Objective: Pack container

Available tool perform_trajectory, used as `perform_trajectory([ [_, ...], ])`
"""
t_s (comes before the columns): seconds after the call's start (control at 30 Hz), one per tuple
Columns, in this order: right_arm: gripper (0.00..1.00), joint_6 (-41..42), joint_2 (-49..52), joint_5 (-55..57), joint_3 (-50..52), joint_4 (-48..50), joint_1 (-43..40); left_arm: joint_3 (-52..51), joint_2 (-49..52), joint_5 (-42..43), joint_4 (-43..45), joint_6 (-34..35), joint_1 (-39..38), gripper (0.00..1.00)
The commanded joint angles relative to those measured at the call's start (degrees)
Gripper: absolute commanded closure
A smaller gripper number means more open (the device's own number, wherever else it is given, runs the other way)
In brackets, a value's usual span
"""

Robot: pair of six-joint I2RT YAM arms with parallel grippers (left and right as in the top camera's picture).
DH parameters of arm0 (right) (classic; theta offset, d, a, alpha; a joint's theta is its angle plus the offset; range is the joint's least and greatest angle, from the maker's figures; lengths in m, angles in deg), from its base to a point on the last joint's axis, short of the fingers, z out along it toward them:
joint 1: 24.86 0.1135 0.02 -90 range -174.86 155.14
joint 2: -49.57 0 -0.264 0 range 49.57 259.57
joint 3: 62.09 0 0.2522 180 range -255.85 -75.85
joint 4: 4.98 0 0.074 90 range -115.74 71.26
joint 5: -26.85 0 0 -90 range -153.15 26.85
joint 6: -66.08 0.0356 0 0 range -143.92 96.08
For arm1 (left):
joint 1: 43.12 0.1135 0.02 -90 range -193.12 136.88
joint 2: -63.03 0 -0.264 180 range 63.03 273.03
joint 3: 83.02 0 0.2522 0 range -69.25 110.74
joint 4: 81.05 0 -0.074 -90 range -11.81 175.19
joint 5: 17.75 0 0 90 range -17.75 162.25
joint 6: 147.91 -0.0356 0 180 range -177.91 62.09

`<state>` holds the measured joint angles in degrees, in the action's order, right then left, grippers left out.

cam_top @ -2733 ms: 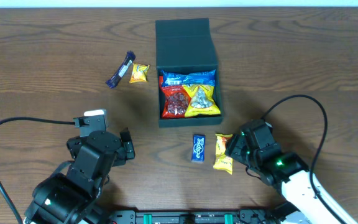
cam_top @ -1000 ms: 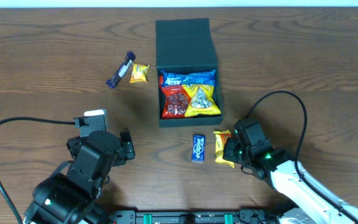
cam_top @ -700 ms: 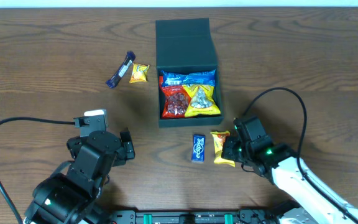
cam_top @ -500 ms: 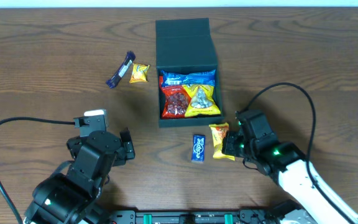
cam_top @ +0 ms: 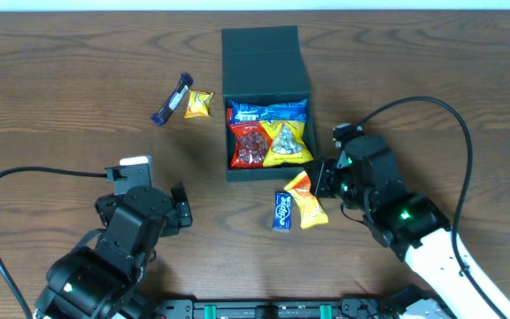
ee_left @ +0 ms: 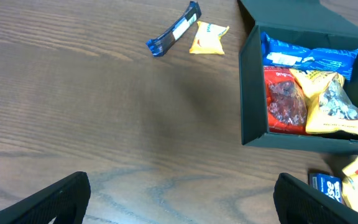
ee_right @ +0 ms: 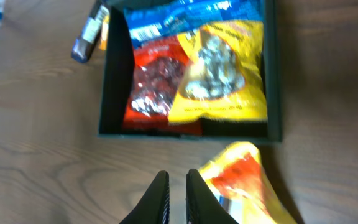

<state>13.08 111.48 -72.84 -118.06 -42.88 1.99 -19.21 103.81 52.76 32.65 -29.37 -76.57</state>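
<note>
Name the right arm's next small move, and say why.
Probably lift the orange snack packet forward over the front wall of the box. The right fingers look shut on its edge, it sits just short of that wall, and the box stands open.

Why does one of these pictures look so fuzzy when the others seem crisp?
Right wrist view: smeared throughout, the box and the orange-yellow packet soft-edged, perhaps motion blur. Overhead view: sharp, evenly lit, only soft shadows. Left wrist view: crisp wood grain, a little shine on the yellow bag.
</note>
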Motion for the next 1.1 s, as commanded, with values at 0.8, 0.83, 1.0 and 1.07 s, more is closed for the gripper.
perform_trajectory([
  [0.8,0.55,-15.67,2.08,7.15,-1.38,-21.94,2.21,-0.07,0.04,-0.39,-0.15,0.44,0.15,0.05],
  [0.83,0.51,-15.65,2.08,8.07,-0.76,-21.57,2.21,-0.07,0.04,-0.39,-0.15,0.44,0.15,0.05],
  [1.0,0.11,-15.67,2.64,9.20,4.76,-14.32,2.21,-0.07,0.04,-0.39,-0.15,0.44,0.15,0.05],
  [1.07,0.01,-15.67,3.10,8.02,7.69,-9.40,2.21,-0.07,0.04,-0.39,-0.15,0.42,0.15,0.05],
])
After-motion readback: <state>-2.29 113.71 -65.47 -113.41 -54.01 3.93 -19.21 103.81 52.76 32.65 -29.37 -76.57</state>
